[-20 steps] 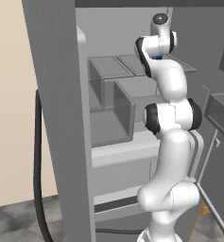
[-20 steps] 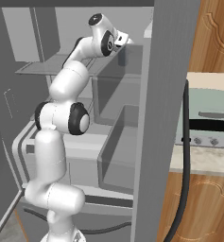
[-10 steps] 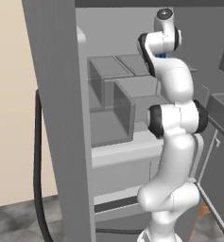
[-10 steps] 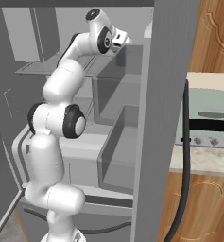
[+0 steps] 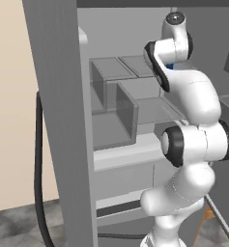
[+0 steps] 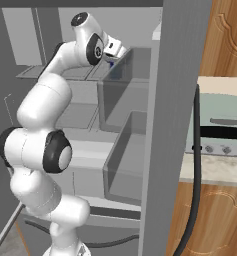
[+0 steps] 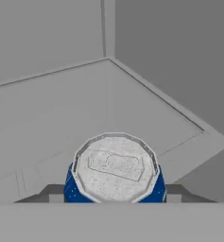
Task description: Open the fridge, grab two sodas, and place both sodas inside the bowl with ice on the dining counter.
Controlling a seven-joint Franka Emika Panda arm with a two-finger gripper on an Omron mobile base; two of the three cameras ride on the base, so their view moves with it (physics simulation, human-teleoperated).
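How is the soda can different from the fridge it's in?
Colour: the soda can has blue sides and a silvery top, while the fridge is plain grey.
Size: the soda can is small, while the fridge is tall and has room for shelves and door bins.
Shape: the soda can is round, while the fridge is boxy with flat walls.
Both look like metal, and the can's top is greyish like the fridge.

1. The white robot arm [image 5: 193,101] is more bent than a second ago.
2. Its wrist [image 6: 92,42] sits higher and farther back from the grey fridge shelves [image 5: 135,96].
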